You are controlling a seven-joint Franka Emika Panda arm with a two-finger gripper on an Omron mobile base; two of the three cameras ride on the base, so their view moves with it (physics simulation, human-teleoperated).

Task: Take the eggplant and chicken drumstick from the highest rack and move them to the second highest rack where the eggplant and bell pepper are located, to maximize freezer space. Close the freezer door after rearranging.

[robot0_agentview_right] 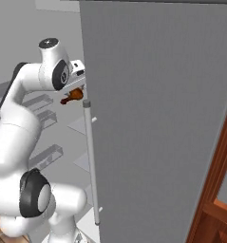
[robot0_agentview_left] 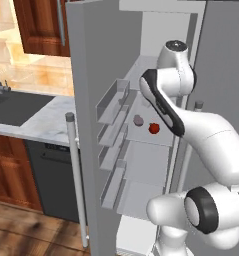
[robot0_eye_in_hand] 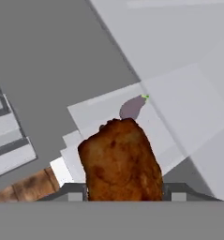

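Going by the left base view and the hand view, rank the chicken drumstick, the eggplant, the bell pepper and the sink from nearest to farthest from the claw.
1. chicken drumstick, held in the claw.
2. eggplant, on the rack below.
3. bell pepper, beside it to the right; too close to call against the eggplant.
4. sink, outside the freezer, far left.

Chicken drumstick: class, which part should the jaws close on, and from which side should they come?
The thick meaty end of the chicken drumstick, approached from the freezer's open front, jaws straddling its width. That end is broad and blocky; the tapering bone end would likely slip.
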